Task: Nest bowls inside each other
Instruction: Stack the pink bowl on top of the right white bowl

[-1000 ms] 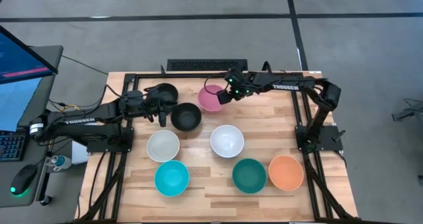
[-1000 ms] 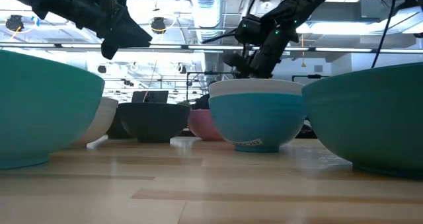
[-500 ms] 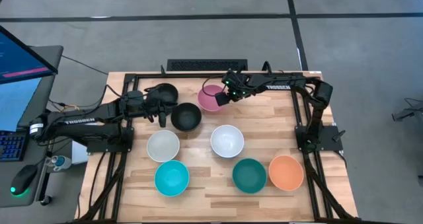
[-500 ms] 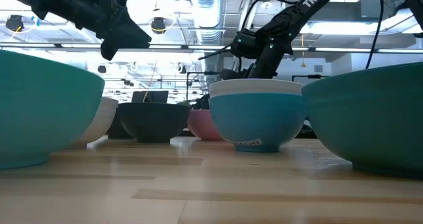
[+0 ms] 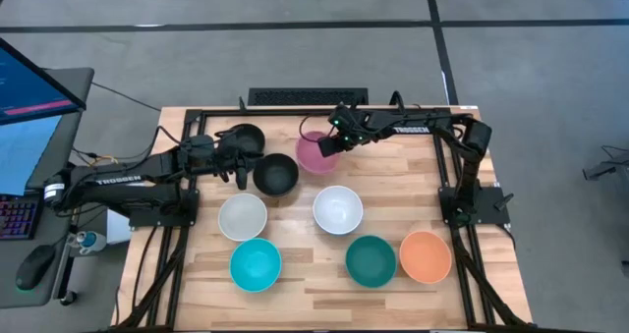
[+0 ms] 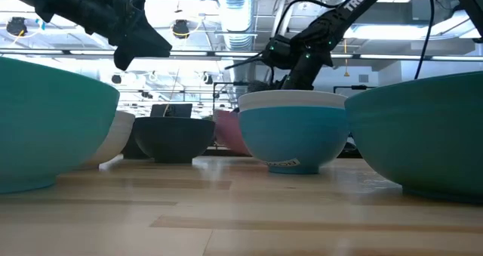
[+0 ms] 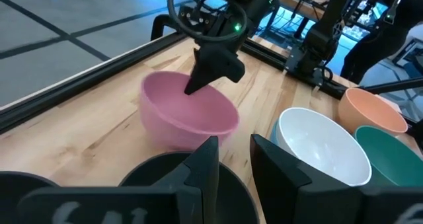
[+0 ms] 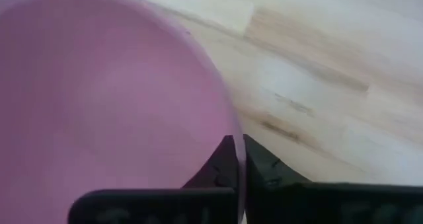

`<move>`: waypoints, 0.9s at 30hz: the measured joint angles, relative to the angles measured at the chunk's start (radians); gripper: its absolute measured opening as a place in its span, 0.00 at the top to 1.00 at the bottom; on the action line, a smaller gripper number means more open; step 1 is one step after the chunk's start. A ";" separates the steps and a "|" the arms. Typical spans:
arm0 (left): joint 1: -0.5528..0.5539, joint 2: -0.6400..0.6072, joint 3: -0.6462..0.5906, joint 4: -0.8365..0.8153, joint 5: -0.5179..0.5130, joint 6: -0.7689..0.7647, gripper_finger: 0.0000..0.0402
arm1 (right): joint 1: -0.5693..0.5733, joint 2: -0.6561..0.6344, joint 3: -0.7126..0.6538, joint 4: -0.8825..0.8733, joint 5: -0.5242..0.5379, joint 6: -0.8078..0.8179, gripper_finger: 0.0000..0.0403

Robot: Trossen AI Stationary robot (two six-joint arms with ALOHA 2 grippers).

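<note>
A pink bowl sits at the table's far middle. My right gripper is shut on its rim. My left gripper hangs nearly closed and empty well above a black bowl; its fingers show over that bowl in the left wrist view. A second black bowl stands behind it. On the table stand two white bowls, a cyan bowl, a teal-green bowl and an orange bowl. The low view shows a white bowl nested in a cyan one. My right gripper pinches the pink bowl's rim on the side toward the table's right, one finger inside the bowl and one outside. The fingers slant down from the right. The bowl is tipped, held side up; I cannot tell whether its base is clear of the table.
Black frame rails run along the table's far edge and down both sides. Bare wood lies between the pink bowl and the right rail. A monitor and keyboard stand off the table's left side.
My right gripper has raised the pink bowl by its rim. In the low view the bowl stands higher than a second ago, and in the high view it has shifted slightly toward the near edge. The right arm's elbow has drawn in. My left arm has kept still.
</note>
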State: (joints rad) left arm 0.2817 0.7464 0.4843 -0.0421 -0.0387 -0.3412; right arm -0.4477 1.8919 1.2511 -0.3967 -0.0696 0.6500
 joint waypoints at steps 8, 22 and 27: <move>0.000 0.000 0.000 -0.002 0.000 0.000 0.81 | 0.000 -0.023 -0.001 -0.045 -0.079 0.022 0.97; 0.000 0.000 0.000 -0.003 -0.028 -0.001 0.81 | 0.123 -0.247 0.257 -0.582 0.050 -0.096 0.97; 0.000 0.000 0.000 -0.002 -0.030 -0.008 0.81 | 0.247 -0.253 0.262 -0.733 0.092 -0.041 0.92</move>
State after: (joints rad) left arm 0.2821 0.7460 0.4843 -0.0441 -0.0682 -0.3496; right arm -0.2010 1.6390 1.5127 -1.1301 0.0221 0.6090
